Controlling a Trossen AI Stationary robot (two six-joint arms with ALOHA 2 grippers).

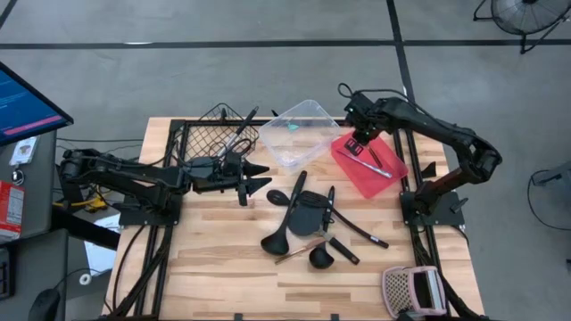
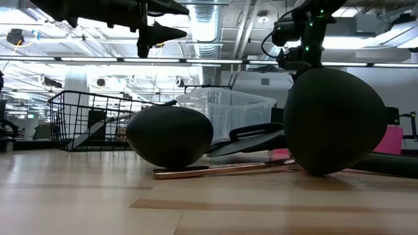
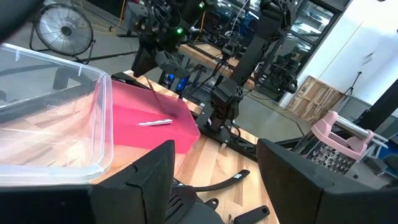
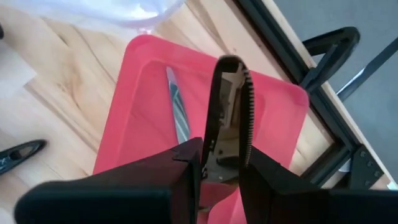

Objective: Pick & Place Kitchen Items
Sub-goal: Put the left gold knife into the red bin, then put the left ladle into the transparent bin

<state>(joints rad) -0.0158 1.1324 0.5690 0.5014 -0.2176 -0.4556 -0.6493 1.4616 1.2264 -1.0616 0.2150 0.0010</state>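
Right claw (image 1: 360, 143): above the far end of the red tray (image 1: 385, 178), at the far right of the bench (image 1: 205, 276); clenched on a thin wood-coloured piece (image 4: 227, 118) that stands up between its fingers over the tray.
Silver piece (image 4: 178, 111): flat inside the tray, just beside the held piece, clear of the claw.
Left claw (image 1: 256, 179): released, nothing between its fingers; held above the bench just right of the wire basket (image 1: 207, 135), pointing right toward the utensils.
Utensils (image 1: 308, 214): black spatulas, ladles and spoons in a loose pile at bench centre, right of the left claw and near-left of the tray; no claw touches them.
Tub (image 1: 308, 132): clear, between basket and tray, far side.
Pink perforated item (image 1: 412, 290): near right corner.
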